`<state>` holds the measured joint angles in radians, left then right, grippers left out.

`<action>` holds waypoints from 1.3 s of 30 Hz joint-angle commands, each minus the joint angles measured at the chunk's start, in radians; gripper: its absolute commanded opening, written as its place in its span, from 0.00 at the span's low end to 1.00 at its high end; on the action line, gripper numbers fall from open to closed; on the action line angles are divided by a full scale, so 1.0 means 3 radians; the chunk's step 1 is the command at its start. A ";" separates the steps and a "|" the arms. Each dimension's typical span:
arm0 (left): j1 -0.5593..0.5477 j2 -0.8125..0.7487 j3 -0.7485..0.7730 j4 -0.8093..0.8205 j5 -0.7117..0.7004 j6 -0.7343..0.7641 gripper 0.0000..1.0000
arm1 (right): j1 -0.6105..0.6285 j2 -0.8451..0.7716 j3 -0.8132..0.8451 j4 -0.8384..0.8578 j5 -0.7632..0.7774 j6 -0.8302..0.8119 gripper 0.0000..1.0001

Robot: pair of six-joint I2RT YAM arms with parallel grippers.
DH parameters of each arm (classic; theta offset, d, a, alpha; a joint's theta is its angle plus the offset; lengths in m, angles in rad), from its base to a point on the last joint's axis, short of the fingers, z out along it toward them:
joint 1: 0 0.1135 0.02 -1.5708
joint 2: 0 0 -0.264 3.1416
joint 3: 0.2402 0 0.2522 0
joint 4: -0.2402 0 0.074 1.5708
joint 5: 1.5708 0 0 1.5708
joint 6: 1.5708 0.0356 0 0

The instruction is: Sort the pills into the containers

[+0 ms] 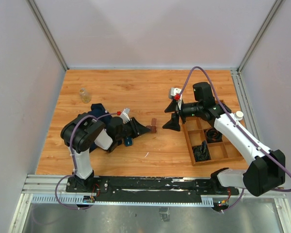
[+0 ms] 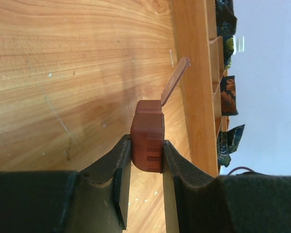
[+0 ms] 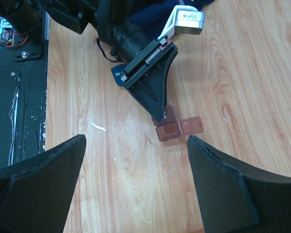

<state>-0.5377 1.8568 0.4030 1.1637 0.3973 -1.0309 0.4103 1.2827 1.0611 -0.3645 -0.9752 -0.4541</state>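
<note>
The left claw is clamping the small reddish-brown box, flipped open, mid-table, left of the wooden tray. The right claw is hovering nearby, spread wide, holding nothing.

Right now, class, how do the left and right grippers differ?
The left gripper is shut on the box; the right gripper stands wide open. The left gripper holds something; the right gripper holds nothing and is clear of the box. Both have two black fingers.
</note>
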 commanded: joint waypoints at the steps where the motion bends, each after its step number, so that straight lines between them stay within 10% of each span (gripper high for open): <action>1: 0.0038 0.0038 0.0094 -0.0125 -0.0025 0.0162 0.14 | -0.0033 -0.0030 -0.0034 -0.0007 -0.0106 -0.0071 0.87; 15: 0.0038 -0.0614 0.0174 -0.1392 -0.0632 0.0785 0.61 | -0.0032 -0.0011 -0.0043 -0.0007 -0.0111 -0.0075 0.91; 27: 0.0038 -0.1909 0.0189 -0.2377 -0.1068 0.1572 0.63 | -0.0033 -0.0019 -0.0045 -0.0008 -0.0115 -0.0101 0.91; 39: 0.0131 -0.2821 0.0561 -0.3255 -0.2098 0.2630 0.98 | -0.0033 -0.0054 -0.0057 -0.0007 -0.0174 -0.0143 0.92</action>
<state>-0.5293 1.0477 0.5045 0.2661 -0.1070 -0.3489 0.4103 1.2827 1.0534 -0.3649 -1.0027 -0.4763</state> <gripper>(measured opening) 0.971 0.915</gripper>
